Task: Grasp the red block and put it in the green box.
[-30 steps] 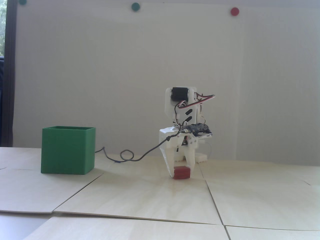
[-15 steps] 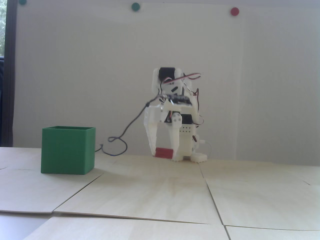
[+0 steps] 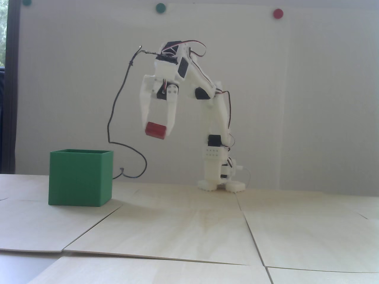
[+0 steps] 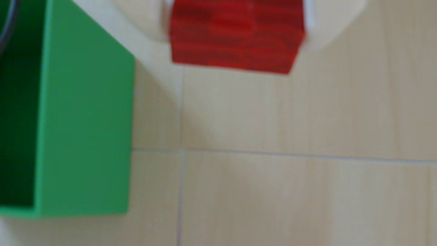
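In the fixed view the jaws pinch the red block [image 3: 155, 130] between them, held tilted in mid-air at frame centre-left by the gripper [image 3: 157, 127]. The white arm [image 3: 207, 88] rises behind it. The green box [image 3: 80, 177] stands on the wooden table [image 3: 189, 233] at lower left, below and left of the block.

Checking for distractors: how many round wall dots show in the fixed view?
3: a green wall dot cut off at top left, a green wall dot top centre, a red wall dot top right. More may lie outside the frame.
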Controlling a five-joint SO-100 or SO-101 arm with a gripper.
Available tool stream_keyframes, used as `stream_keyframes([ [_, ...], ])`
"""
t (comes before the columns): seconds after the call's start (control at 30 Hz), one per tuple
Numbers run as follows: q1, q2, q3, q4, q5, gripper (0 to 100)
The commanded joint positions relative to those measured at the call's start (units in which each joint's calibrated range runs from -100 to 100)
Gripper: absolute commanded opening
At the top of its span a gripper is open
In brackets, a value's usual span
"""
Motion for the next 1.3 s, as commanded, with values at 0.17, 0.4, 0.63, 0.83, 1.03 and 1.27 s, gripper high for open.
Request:
stream_keyframes([
  [0.17, 12.1, -7.9, 0.66, -4.91, -0.51, 2],
  [0.4, 15.64, -1.82, -0.05, -18.32, -0.56, 2],
  [0.63, 17.0, 4.1, -0.05, -24.3, -0.51, 2],
  [0.83, 17.0, 8.21, -0.05, -30.54, -0.46, 2],
  [1.03, 16.2, 7.73, -0.14, -27.0, -0.46, 2],
  [1.27, 14.11, 7.73, -0.14, -26.75, -0.46, 2],
])
